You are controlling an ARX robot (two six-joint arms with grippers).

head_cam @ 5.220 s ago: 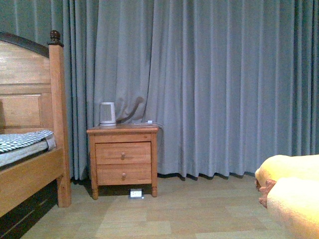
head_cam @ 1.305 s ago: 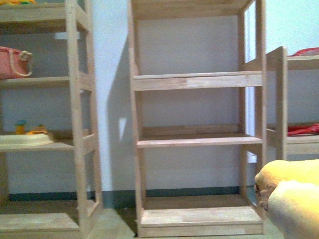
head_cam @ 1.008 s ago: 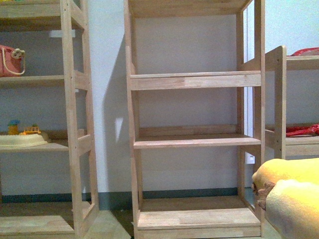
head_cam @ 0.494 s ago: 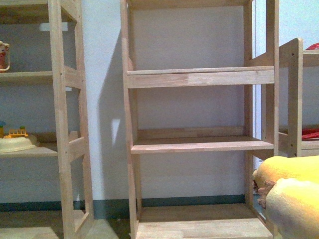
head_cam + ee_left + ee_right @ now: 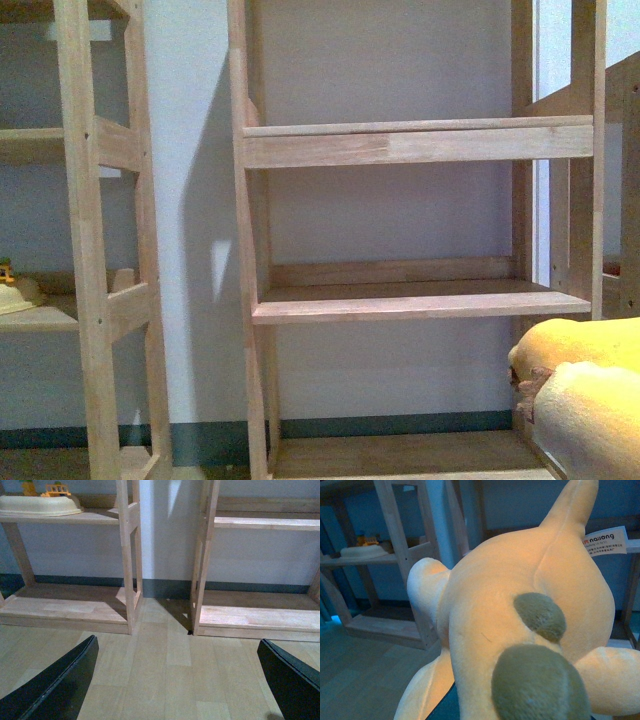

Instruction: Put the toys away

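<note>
Left gripper: spread wide, nothing held, low over the floor before the shelving. Right gripper: hidden behind the plush toy; presumably clamped on it, but cannot tell from these views. Plush toy: orange-yellow, dark-spotted, carried off the ground at the right, in the same corner of the front view as a second ago. Changed: middle shelf unit larger and nearer than half a second back, bottom board nearly out of frame; cream tray on the neighbouring unit almost gone from the front view. Reading: approach still under way, toy not yet shelved, bare middle board the likely spot.
</note>
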